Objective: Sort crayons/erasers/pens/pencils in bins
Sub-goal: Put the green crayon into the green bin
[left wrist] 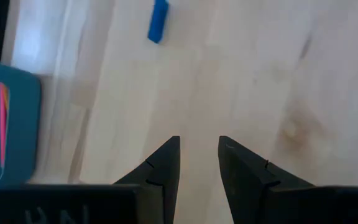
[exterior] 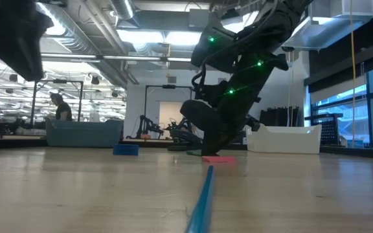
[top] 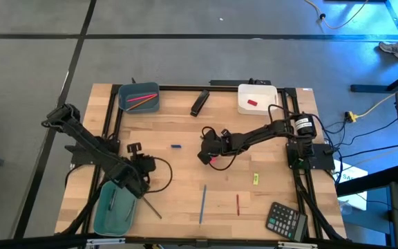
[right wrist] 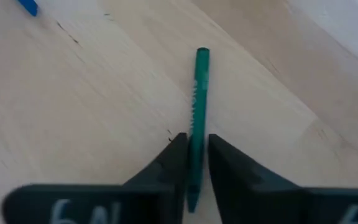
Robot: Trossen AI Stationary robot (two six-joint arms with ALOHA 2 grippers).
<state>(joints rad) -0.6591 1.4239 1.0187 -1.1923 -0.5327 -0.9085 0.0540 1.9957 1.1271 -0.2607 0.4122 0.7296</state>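
Honestly, almost no writing can be read: the green crayon [right wrist: 197,118] has print along its wrapper, too blurred to make out, and the wrist mounts show only fragments of pale letters. The right gripper [top: 206,156] is down at the middle of the bench [top: 185,124], its arm stretched from the right edge with the elbow bent and the wrist tipped downward. Its jaws are pinched onto the green crayon, which runs between them and sticks out ahead, lying along the wood.

The left gripper [left wrist: 199,163] hangs over bare wood at the front left, next to the teal bin [top: 112,207]; its jaws stand partly open with nothing between them. That arm folds back to the left edge.

A blue pencil [top: 202,203] and a thin dark red pen [top: 238,204] lie near the front, apart from each other. A short blue eraser [top: 176,146] lies mid-bench. The blue-grey bin [top: 139,97] at the back holds pink-red sticks, and the white bin [top: 258,99] holds a red eraser [top: 252,103]. A calculator [top: 286,220] sits at the front right corner.
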